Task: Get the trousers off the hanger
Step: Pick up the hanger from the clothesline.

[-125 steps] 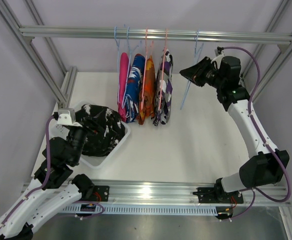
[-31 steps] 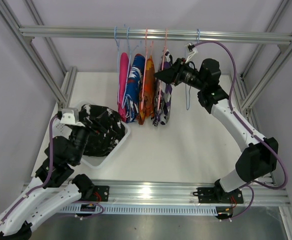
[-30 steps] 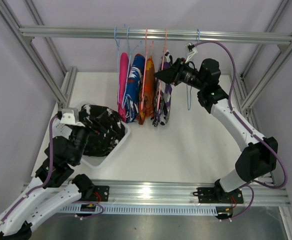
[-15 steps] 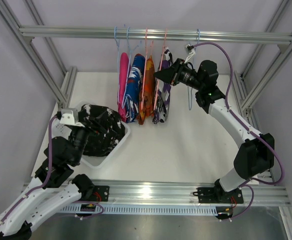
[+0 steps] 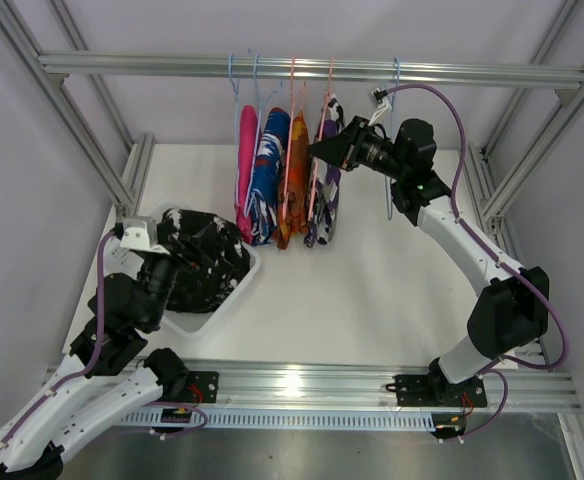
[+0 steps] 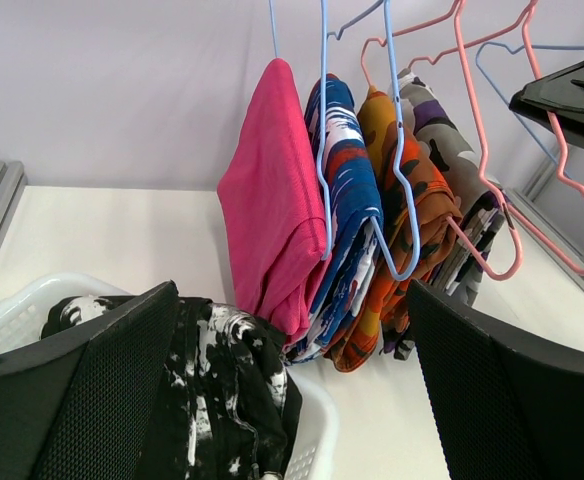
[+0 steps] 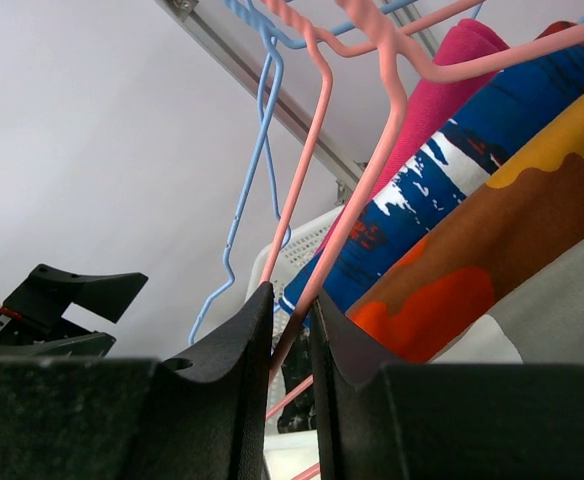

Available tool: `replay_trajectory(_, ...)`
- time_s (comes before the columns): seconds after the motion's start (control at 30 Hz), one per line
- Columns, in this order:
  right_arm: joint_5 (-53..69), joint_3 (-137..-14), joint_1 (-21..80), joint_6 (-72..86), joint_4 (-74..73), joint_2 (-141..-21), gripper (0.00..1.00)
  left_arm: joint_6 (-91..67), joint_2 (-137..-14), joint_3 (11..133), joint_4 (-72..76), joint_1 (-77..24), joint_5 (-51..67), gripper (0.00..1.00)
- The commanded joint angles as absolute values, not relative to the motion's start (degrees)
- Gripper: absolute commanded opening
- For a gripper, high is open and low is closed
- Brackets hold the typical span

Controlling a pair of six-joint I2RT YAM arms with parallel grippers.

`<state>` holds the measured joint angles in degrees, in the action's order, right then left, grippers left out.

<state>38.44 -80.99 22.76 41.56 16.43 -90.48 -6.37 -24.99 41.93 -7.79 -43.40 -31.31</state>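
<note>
Four trousers hang on hangers from the rail (image 5: 472, 72): pink (image 5: 245, 165), blue-white-red patterned (image 5: 269, 175), orange (image 5: 297, 180) and dark purple-white patterned (image 5: 324, 205). Black trousers with white specks (image 5: 204, 258) lie in the white basket (image 5: 234, 295). My right gripper (image 5: 324, 148) is at the purple-white pair's pink hanger. In the right wrist view its jaws (image 7: 290, 310) are shut on that pink hanger's wire (image 7: 362, 190). My left gripper (image 6: 292, 400) hovers open over the basket (image 6: 317, 440), holding nothing.
An empty blue hanger (image 5: 392, 150) hangs on the rail just right of my right gripper. Aluminium frame posts stand at both sides, and a rail runs along the near edge (image 5: 302, 380). The white tabletop (image 5: 372, 290) lies under the hanging clothes.
My right gripper's jaws have narrowed onto the pink hanger wire. The purple-white trousers shifted slightly left and the empty blue hanger swung right. The left arm stayed still.
</note>
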Motion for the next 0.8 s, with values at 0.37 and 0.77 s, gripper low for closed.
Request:
replay_trajectory(0.37, 38.4, -90.8, 23.6, 38.8, 15.6, -87.8, 0.0, -5.0, -24.5, 41.7, -6.2, -43.9, -30.5, 0.99)
replay_trajectory(0.77, 35.2, -95.1, 23.6, 36.8, 12.7, -88.3, 0.0, -5.0, -24.7, 41.8, -6.2, -44.0, -30.2, 0.99)
